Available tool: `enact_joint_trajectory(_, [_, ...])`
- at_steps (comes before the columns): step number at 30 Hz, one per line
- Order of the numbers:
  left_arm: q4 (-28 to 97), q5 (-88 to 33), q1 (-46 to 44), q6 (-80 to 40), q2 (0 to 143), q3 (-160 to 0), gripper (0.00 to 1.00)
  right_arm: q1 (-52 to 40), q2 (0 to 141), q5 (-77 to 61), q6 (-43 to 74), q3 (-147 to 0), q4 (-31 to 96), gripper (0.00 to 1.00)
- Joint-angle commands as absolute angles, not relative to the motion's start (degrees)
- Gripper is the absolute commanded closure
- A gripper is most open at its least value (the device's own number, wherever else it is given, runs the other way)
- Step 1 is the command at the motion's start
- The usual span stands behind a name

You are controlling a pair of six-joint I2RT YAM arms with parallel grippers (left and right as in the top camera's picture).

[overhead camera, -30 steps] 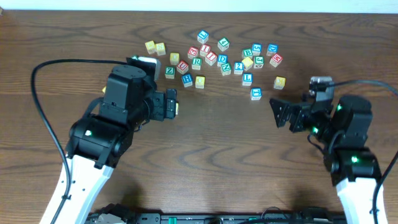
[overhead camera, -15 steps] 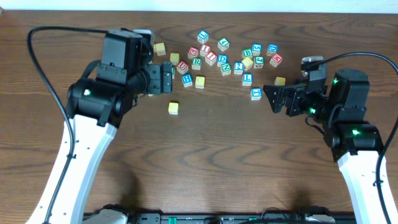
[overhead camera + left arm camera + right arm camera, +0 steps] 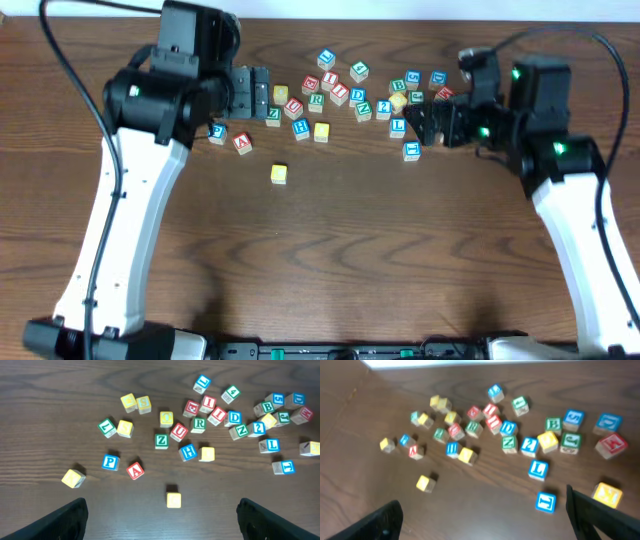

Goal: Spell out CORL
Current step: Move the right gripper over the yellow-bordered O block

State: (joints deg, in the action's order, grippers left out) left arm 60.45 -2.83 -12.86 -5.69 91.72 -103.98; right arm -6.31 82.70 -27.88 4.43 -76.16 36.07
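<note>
Left gripper (image 3: 256, 94) is positioned above the table (image 3: 330, 270) at the left edge of the block cluster (image 3: 350, 95). Fingers are spread wide, nothing is gripped. Right gripper (image 3: 428, 122) is likewise released and empty, seen over the cluster's right side, near the blue L block (image 3: 397, 127) in the overhead view. 1 yellow block (image 3: 279, 174) is set apart from the cluster, alone on bare wood, and its letter cannot be read. The green R block (image 3: 199, 423) is seen mid-cluster. The blue P block (image 3: 110, 461) and red A block (image 3: 134, 470) are found side by side, left of the yellow one. Blocks are scattered, unordered.
</note>
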Motion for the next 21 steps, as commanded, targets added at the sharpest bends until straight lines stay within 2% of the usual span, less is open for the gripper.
enact_joint_trajectory(1, [62.9,-2.3,-11.3,-4.7,95.2,-108.9,0.06,-9.1,88.6,-25.4,3.5,-83.5,39.2,0.01])
enact_joint_trajectory(5, [65.3,-2.3,-9.8,-4.7,97.4,-110.9,0.06,-10.8,92.5,-23.5,3.6,-87.5,40.6,0.01])
enact_joint_trajectory(15, [68.5,-2.2,-6.0,-4.3,98.2,-110.9,0.06,-12.1,93.5,-23.9,3.6,-87.3,34.9,0.01])
enact_joint_trajectory(21, [66.4,-2.2,-3.0,-4.3,98.2,-110.9,0.07,-13.8,97.0,-20.9,9.4,-87.3,34.1,0.18])
